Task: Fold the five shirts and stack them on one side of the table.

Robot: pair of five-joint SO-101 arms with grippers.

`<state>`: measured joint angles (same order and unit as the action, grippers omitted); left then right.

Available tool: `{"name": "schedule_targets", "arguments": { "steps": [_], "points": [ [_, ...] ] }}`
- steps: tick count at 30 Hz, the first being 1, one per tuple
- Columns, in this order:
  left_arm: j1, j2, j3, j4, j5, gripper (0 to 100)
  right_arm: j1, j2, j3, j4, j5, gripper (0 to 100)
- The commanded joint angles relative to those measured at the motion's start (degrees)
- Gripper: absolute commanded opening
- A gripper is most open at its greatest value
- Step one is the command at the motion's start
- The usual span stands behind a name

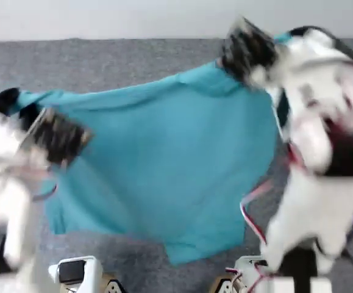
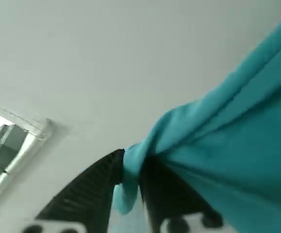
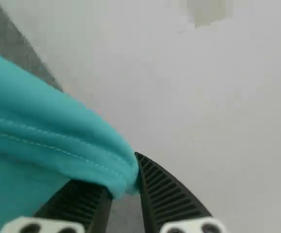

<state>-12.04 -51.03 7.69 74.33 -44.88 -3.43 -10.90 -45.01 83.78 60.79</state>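
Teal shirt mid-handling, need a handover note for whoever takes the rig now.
Left claw: shut on a bunched edge of the teal shirt.
Right claw: shut on another edge.
Shirt hangs spread between the claws over the grey table, unfolded.
Done: shirt gripped at both ends.
To do: lay it down, fold it, stack it at one side; then the other shirts.

Bright, even, diffuse light throughout, pale wall (image 2: 106, 58) flatly lit, washed-out framed pane (image 2: 7, 145) glowing against it, soft shading within teal shirt (image 2: 237, 145) folds
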Motion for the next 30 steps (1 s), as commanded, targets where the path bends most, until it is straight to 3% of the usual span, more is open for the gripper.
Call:
{"name": "schedule_targets", "arguments": {
  "steps": [1, 6, 11, 19, 25, 30],
  "points": [
    [-0.26, 2.73, 12.79, -14.33, -0.26, 1, -1.89, 8.13, 0.09, -5.49, -1.67, 1.0],
    [-1.49, 10.55, 24.04, -37.01, -0.44, 1, -1.98, 19.47, 0.09, -20.18, -3.25, 1.0],
    [-5.45, 23.03, 22.02, -52.04, -0.44, 1, -2.15, 27.74, 0.09, -35.91, -3.16, 1.0],
    [-7.21, 39.65, 7.08, -53.27, -0.44, 1, -3.3, 34.86, 0.09, -49.45, -2.99, 1.0],
    [-5.8, 44.22, 5.32, -52.92, -0.44, 1, -3.65, 35.65, 0.09, -49.19, -1.23, 1.0],
    [-4.57, 44.4, 5.23, -42.46, -0.53, 1, -3.03, 33.54, -0.26, -39.87, -1.14, 1.0]
  ]
}}
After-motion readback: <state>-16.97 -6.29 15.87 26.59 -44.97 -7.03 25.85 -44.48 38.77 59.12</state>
